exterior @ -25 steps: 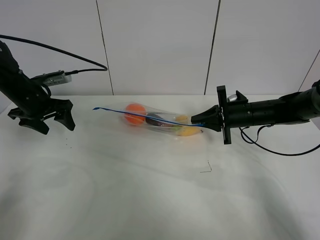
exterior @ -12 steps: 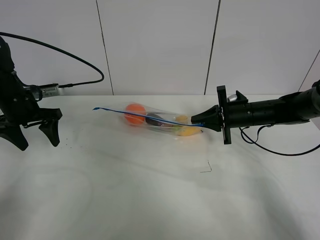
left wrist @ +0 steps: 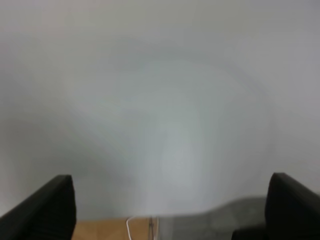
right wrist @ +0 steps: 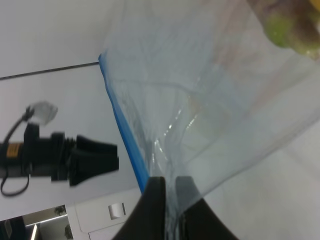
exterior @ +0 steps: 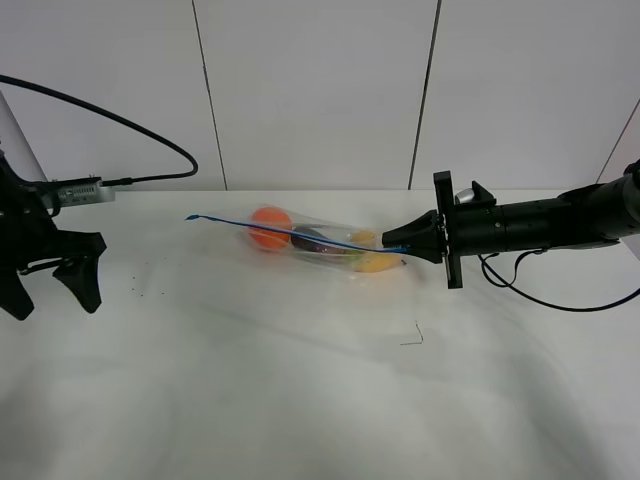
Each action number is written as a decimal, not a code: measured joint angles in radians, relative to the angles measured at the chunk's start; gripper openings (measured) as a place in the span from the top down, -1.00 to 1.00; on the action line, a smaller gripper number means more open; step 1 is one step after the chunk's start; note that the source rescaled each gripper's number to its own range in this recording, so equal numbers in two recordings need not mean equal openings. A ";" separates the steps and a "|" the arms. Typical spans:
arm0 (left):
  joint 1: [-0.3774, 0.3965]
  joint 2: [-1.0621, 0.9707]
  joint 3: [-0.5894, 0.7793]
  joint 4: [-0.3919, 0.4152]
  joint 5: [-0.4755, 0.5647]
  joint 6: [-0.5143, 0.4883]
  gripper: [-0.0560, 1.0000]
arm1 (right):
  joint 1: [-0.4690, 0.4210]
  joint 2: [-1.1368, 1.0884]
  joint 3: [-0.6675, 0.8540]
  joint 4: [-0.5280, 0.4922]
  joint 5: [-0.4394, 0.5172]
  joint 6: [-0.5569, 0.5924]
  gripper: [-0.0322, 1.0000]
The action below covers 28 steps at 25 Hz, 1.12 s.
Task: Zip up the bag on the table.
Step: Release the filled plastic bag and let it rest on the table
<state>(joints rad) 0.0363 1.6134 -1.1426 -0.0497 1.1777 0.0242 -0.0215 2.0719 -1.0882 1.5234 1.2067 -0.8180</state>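
Pinching the right end of the clear floppy plastic zip bag (exterior: 320, 240) at the far middle of the white table (exterior: 300, 400), your right gripper (exterior: 405, 247) is clamped on it and your left gripper (exterior: 52, 298) gapes empty at far left; the film looks limp and slippery, so take the blue zipper strip (exterior: 260, 227).

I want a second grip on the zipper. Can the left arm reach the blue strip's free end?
Probably yes: the left end effector is open, and only bare table lies between it and the strip's free end.
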 joint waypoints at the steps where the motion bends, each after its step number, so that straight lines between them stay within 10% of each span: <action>1: 0.000 -0.042 0.032 0.000 0.000 0.005 -1.00 | 0.000 0.000 0.000 0.000 0.000 0.000 0.94; 17: 0.000 -0.710 0.625 0.002 -0.100 0.062 -1.00 | 0.000 0.000 0.000 -0.001 0.000 0.000 0.94; 28: 0.000 -0.962 0.637 0.004 -0.127 0.063 -1.00 | 0.000 0.000 0.000 -0.001 0.000 0.000 0.94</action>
<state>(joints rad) 0.0363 0.6514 -0.5055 -0.0461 1.0505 0.0873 -0.0215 2.0719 -1.0882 1.5225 1.2067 -0.8178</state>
